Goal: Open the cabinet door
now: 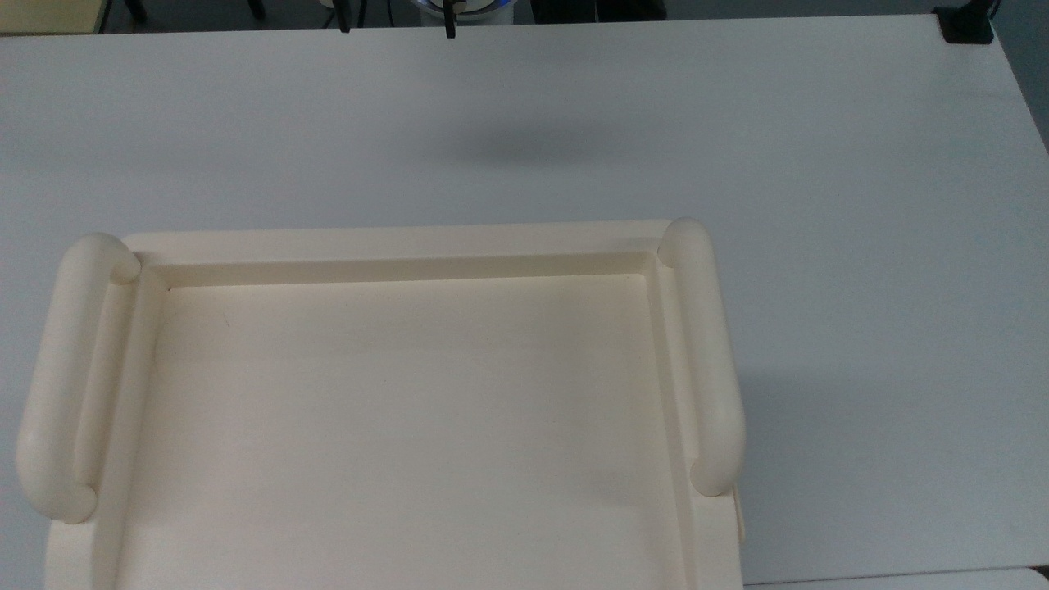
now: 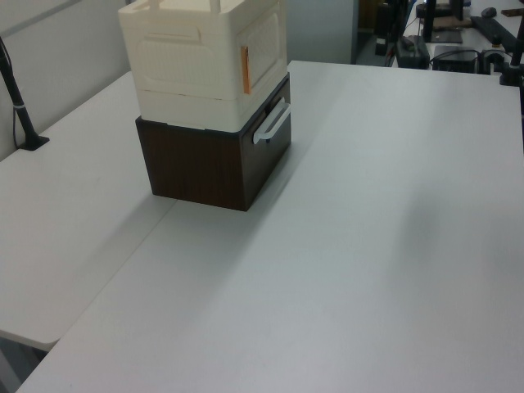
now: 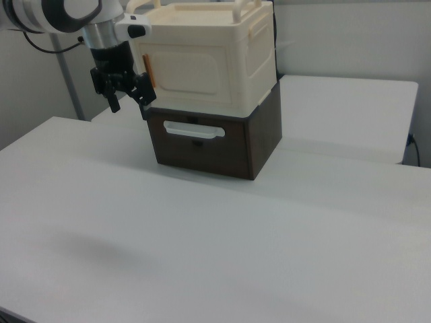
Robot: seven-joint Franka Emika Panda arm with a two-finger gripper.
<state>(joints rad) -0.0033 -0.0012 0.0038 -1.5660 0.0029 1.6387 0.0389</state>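
Cabinet (image 3: 209, 57) is a cream plastic unit sitting on top of a dark brown drawer box (image 3: 215, 145), which rests on the white table (image 3: 202, 249). In the right view the cabinet door (image 3: 192, 70) is the front panel facing the camera, flush with the body and so not yet opened; an orange-copper strip shows along the right view's left edge of the panel. In the left view the same panel (image 2: 262, 57) is on the side turned to the left view's right, with the strip on its near edge. Top view shows the recessed tray top (image 1: 410, 426) and two tubular side bars (image 1: 709, 360). Gripper (image 3: 128, 97) hangs at the right view's left of the cabinet, level with the lower part of the door, fingers pointing down and fully parted, holding nothing; the fingers are well away from the door's strip edge, no contact. Judgement: approach stage, no purchase on the door yet. Risks: the edge offers little to grip, so the fingers may slip off it; a sideways push on the cabinet, which only sits loose on the drawer box, could slide or tip it; the white drawer handle (image 3: 194, 130) lies just below and could be caught by mistake; which edge is hinged is not clear, so the pull direction may be wrong
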